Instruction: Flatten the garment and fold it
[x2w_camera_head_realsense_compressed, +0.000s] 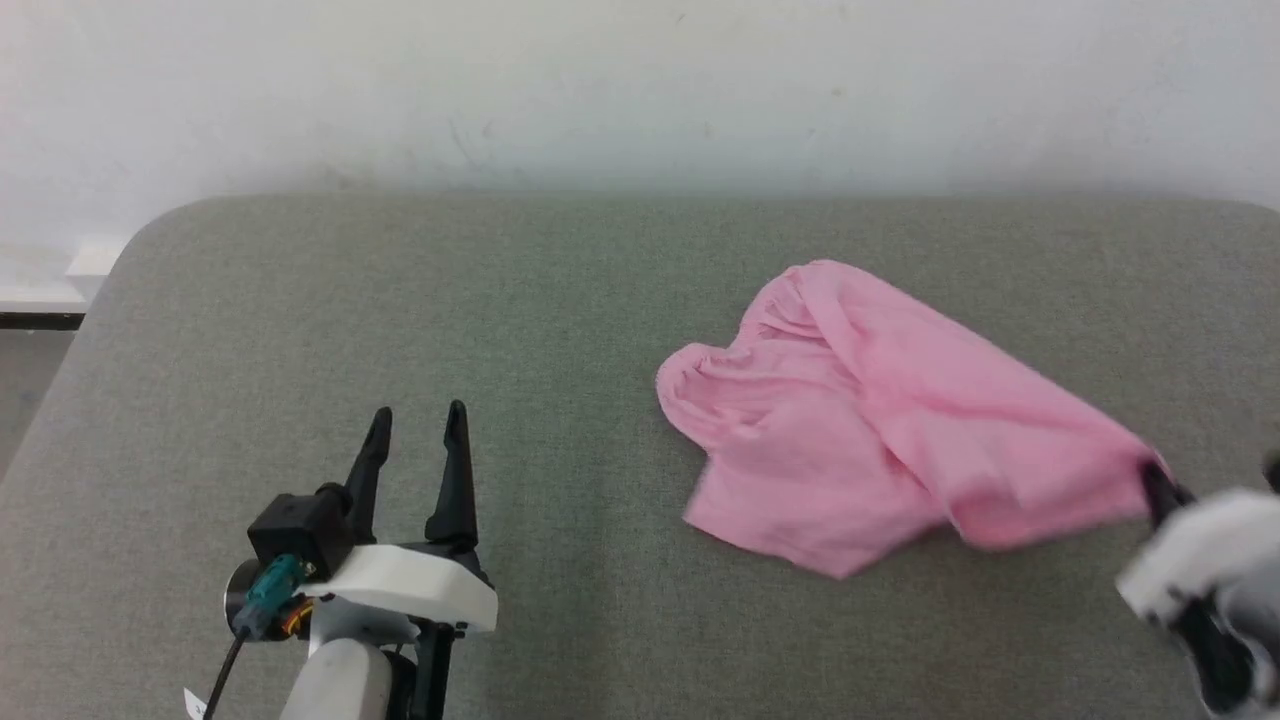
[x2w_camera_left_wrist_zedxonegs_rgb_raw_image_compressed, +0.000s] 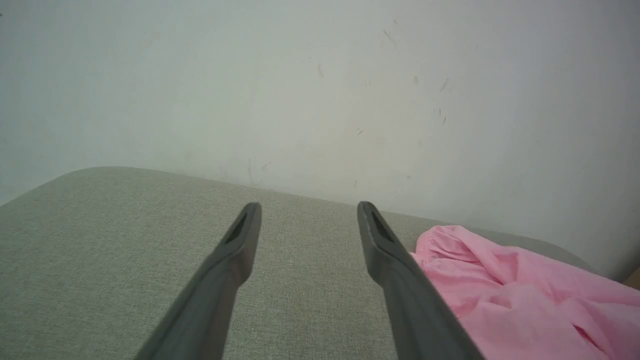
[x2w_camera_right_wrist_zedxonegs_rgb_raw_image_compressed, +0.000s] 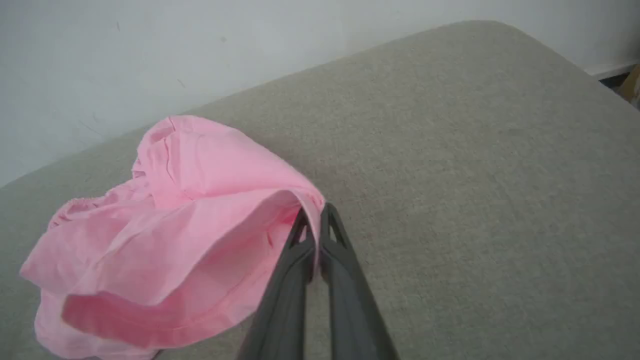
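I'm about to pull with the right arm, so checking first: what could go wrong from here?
The right gripper pinches only a thin edge of the shorts, so a pull may slip it free.
The left gripper is open and apart from them, so nothing anchors the other side. The bunched shorts may drag across the table instead of flattening.

Head view high, wrist views low, common garment (x2w_camera_head_realsense_compressed: 880, 420)
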